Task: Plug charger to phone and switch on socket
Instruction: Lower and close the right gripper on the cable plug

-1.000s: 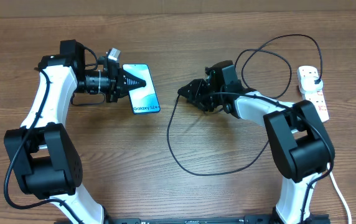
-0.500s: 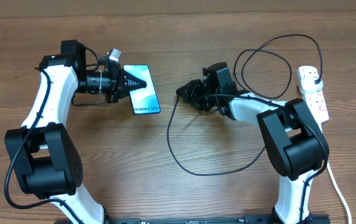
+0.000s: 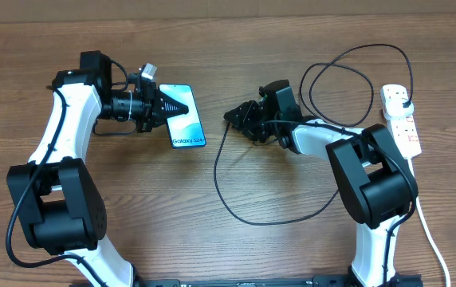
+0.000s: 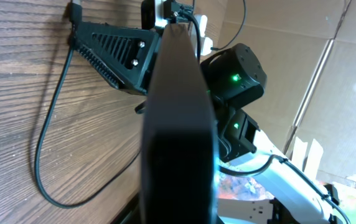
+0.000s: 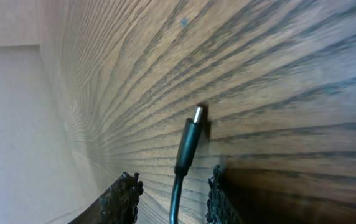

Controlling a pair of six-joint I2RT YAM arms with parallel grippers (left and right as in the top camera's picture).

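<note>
Left tool (image 3: 186, 107): pressed together, pinching the slim smartphone (image 3: 188, 127) with the blue-cyan "Galaxy S24" screen at its far end; in the wrist view we see it edge-on.
Phone position: left of the brown wooden counter's (image 3: 276, 48) middle, toward the far edge.
Right tool (image 5: 170, 186): spread; we see the thin black charger cable (image 3: 217, 185) running between its fingers, a gap on either side.
Connector tip (image 5: 196, 114): silver, at the counter surface, well apart from the phone.
White oblong power strip (image 3: 402, 119): by the right edge, black plug (image 3: 404, 96) in its far end.
</note>
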